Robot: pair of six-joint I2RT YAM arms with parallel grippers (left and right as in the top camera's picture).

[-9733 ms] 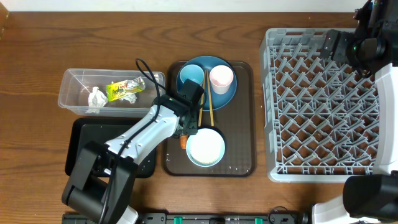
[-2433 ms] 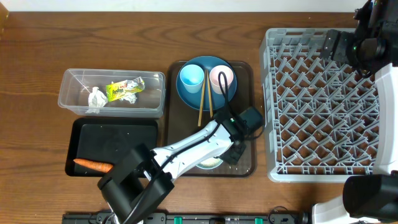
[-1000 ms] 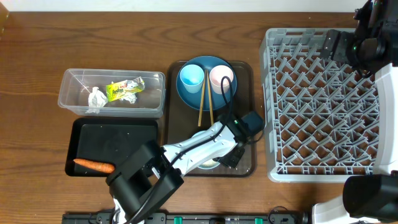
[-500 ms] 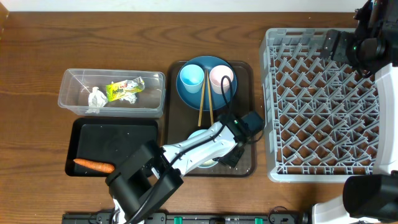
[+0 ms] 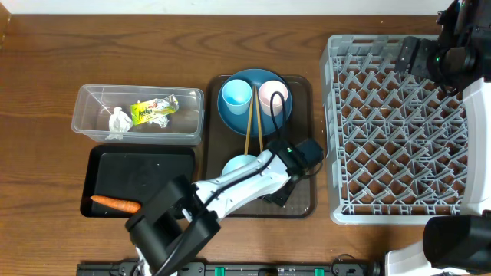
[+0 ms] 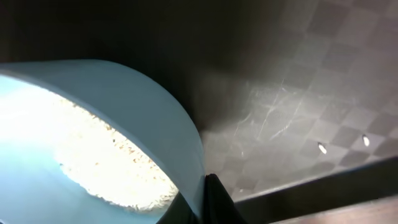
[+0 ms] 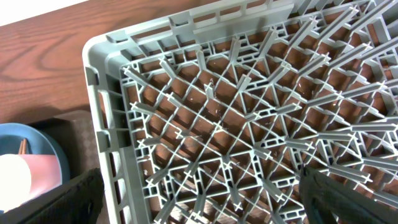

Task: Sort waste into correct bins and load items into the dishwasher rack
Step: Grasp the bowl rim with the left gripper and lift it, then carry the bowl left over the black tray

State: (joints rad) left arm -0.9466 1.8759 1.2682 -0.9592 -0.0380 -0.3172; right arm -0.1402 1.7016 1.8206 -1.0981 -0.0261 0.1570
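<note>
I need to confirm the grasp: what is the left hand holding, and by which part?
The left hand is shut on the light-blue bowl, pinching its rim; rice lies inside.

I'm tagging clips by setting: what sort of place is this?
Probably a dish-clearing test station on a wooden table: a grey dishwasher rack, a brown tray of used dishes, and a clear tub holding waste.

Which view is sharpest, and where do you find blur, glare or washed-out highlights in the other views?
Overhead: evenly lit, sharp across the dishwasher rack. Left wrist: very close, the bowl looks soft, its rice is washed out to white, and stray rice grains dot the dark tray. Right wrist: rack lattice in focus, no glare.
</note>
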